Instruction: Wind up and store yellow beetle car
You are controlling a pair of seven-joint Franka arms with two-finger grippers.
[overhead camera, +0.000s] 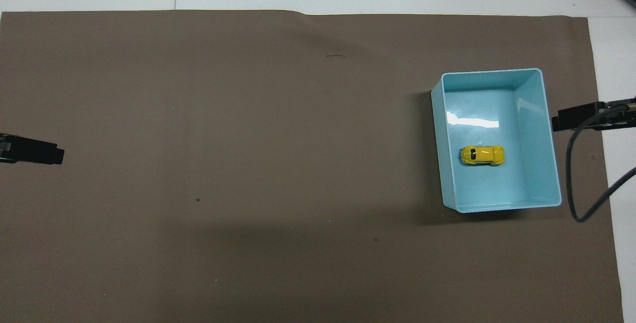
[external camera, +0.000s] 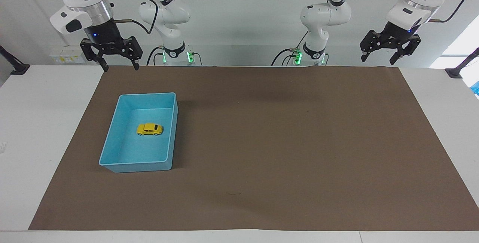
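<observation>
One yellow beetle car (external camera: 149, 129) sits upright inside the light blue bin (external camera: 112, 149) toward the right arm's end of the bench (external camera: 22, 131). Right gripper (external camera: 119, 65) and left gripper (external camera: 377, 60) hang empty with fingers spread over the mat's right and left ends. Overhead, both are cut off by the frame edges.

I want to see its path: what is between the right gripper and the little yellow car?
Only bare brown mat and the blue bin's wall separate the right gripper from the yellow beetle car, shown in the facing view.
</observation>
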